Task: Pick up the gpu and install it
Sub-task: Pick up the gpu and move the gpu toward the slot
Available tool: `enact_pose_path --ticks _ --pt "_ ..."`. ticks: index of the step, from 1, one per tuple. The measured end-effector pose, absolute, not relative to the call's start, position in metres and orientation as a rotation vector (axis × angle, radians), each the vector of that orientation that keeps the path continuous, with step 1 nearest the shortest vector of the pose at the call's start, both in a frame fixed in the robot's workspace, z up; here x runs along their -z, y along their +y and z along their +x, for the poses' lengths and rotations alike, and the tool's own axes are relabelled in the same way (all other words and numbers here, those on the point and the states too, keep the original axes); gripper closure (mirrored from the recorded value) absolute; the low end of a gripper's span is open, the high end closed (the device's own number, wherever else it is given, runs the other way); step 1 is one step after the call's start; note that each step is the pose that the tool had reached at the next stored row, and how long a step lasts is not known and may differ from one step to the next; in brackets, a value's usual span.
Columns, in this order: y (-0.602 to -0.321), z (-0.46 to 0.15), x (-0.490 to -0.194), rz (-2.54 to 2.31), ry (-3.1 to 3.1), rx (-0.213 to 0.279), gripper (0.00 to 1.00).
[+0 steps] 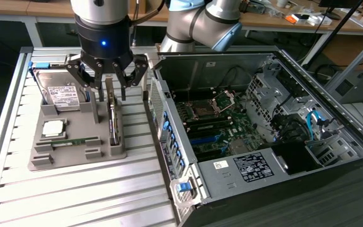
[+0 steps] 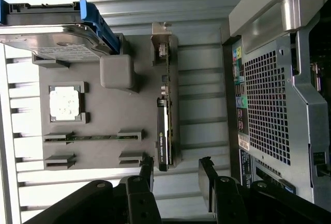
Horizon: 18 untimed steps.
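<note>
The gpu (image 1: 114,124) is a thin dark card standing on its edge in a slot of the grey tray (image 1: 74,158), at the exterior view's left. In the wrist view the gpu (image 2: 166,115) runs lengthwise, its silvery bracket at the far end. My gripper (image 1: 109,87) hangs open above the card's near half, its fingers on either side and apart from it. The fingertips (image 2: 207,175) stand wide in the wrist view, and between them my gripper (image 2: 177,175) holds nothing.
A silver hard drive (image 1: 64,92), a processor chip (image 1: 53,127) and a green memory stick (image 1: 74,141) also sit on the tray. The open computer case (image 1: 263,127) lies close to the tray on the exterior view's right, motherboard exposed. Its perforated wall (image 2: 279,105) flanks the card.
</note>
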<state>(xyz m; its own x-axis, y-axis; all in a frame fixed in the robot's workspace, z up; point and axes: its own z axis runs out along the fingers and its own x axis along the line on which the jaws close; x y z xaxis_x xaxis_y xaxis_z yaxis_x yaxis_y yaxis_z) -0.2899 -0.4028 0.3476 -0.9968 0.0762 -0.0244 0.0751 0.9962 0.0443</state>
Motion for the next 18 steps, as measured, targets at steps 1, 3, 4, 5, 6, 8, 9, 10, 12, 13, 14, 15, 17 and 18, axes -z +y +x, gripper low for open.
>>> enact_pose_path --ticks 1,3,4,5,6,8,9,10,12,13,14,15,17,18 --pt "-0.4028 -0.2899 -0.3475 0.118 3.113 -0.068 0.52" --pt "-0.4028 -0.2899 -0.3470 0.118 3.113 -0.068 0.52" --pt "-0.4028 -0.2899 -0.3468 0.118 3.113 -0.068 0.52" --pt "-0.4028 -0.2899 -0.3466 0.118 3.113 -0.068 0.52" --pt "-0.4028 -0.2899 -0.3464 0.118 3.112 -0.068 0.52" --pt "-0.4028 -0.2899 -0.3460 0.118 3.113 -0.068 0.52" --pt "-0.4027 -0.2899 -0.3458 0.118 3.112 -0.068 0.52" --pt "-0.4028 -0.2899 -0.3456 0.118 3.112 -0.068 0.52" --pt "-0.4028 -0.2899 -0.3452 0.118 3.112 -0.068 0.52" --pt "-0.4027 -0.2899 -0.3450 0.118 3.112 -0.068 0.52" --pt "-0.4027 -0.2899 -0.3447 0.118 3.112 -0.068 0.52" --pt "-0.4028 -0.2899 -0.3445 0.118 3.113 -0.068 0.52" --pt "-0.4028 -0.2899 -0.3439 0.118 3.112 -0.068 0.52" --pt "-0.4027 -0.2899 -0.3436 0.118 3.113 -0.068 0.52"
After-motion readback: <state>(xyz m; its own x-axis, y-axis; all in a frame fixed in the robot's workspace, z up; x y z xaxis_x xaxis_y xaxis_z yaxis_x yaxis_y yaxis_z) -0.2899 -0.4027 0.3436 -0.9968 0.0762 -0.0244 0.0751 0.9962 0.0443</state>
